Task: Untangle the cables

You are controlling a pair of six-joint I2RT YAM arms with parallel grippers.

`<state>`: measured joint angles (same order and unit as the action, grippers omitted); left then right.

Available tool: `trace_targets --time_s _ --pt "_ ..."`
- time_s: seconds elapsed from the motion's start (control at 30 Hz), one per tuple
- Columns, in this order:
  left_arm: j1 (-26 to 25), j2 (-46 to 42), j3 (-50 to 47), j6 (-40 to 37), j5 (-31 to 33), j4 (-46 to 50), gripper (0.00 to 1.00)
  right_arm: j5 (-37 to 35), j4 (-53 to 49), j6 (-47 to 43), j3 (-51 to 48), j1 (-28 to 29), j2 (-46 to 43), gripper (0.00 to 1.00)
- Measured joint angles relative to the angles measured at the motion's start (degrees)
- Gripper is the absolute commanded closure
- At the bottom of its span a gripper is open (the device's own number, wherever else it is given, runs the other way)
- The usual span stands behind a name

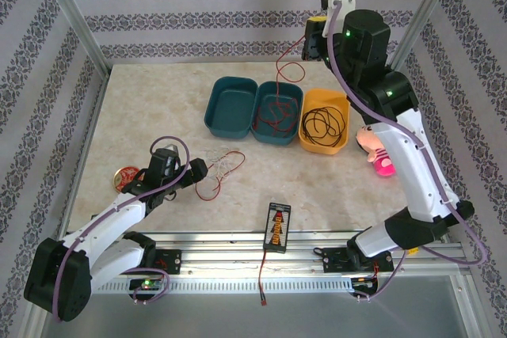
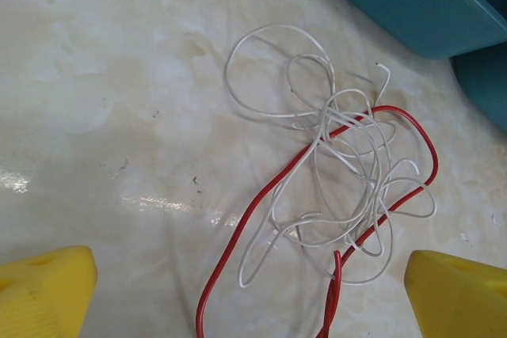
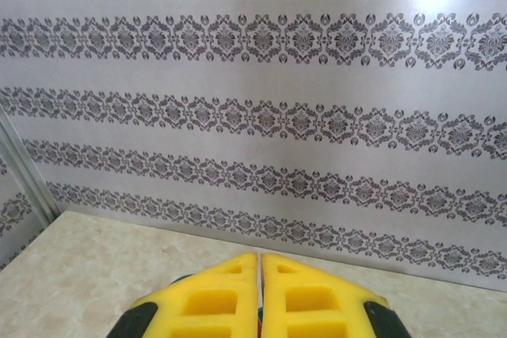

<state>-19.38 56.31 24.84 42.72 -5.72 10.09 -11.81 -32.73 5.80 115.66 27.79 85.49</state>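
Toward far bench edge: thin black wire (image 1: 323,123) alone in yellow plastic tub (image 1: 321,148).
Right end effector (image 1: 314,39): clamped on thin red wire (image 1: 278,77).
Left end effector (image 2: 253,290): gaping, empty.
Unfinished: thin white wire (image 2: 341,156), second red strand (image 2: 257,203) entangled.

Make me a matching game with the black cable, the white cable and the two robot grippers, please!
Things:
1. black cable
2. white cable
3. left gripper
4. right gripper

Places and states:
A. wide open, low over the table
B. lying loose on the table
C. coiled in the yellow bin
D. shut and raised high, with the red cable hanging from it

Pairs: 1-C, 2-B, 3-A, 4-D
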Motion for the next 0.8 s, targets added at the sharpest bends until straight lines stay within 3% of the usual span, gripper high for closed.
trace_targets --time_s 0.57,0.8 --pt "0.35 -1.31 -0.52 -0.02 0.42 1.09 0.01 4.07 -0.07 2.97 -0.83 -2.86 7.21 1.0" --pt "0.37 -1.38 -0.52 -0.02 0.42 1.31 0.01 4.42 -0.22 4.37 -0.76 -4.46 14.78 1.0"
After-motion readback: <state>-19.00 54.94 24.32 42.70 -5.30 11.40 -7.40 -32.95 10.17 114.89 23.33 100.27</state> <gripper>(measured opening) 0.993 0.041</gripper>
